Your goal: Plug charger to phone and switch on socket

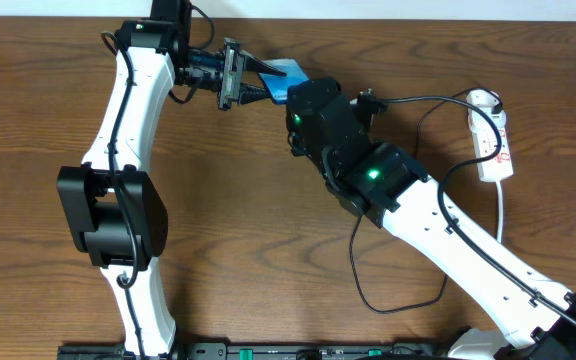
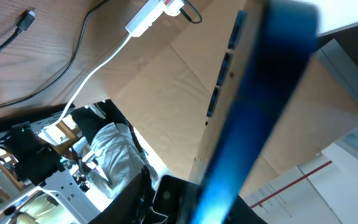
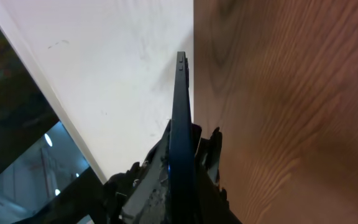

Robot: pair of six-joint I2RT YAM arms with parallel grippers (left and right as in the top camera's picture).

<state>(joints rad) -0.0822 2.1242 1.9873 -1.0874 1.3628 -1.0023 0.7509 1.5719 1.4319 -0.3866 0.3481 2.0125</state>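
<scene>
1. The phone is near the far edge of the worktop, between the two arms. Only a corner of its blue screen shows from overhead.
2. The right gripper has its fingers closed on the phone. In the right wrist view the phone shows edge-on as a thin dark slab clamped between them.
3. The left gripper reaches in from the other side, its fingers pointing at the phone. The left wrist view is filled by a blurred blue slab with side buttons along its edge. I cannot tell whether these fingers are gripping the phone or only near it.
4. The charger has its small black plug tip lying on the worktop just beside the right arm, apart from the phone. Its thin cable runs off towards the socket, and more black cable loops across the wood under the right arm.
5. The socket lies flat at the right side of the worktop, well apart from the phone, with its white cord trailing towards the near edge.
</scene>
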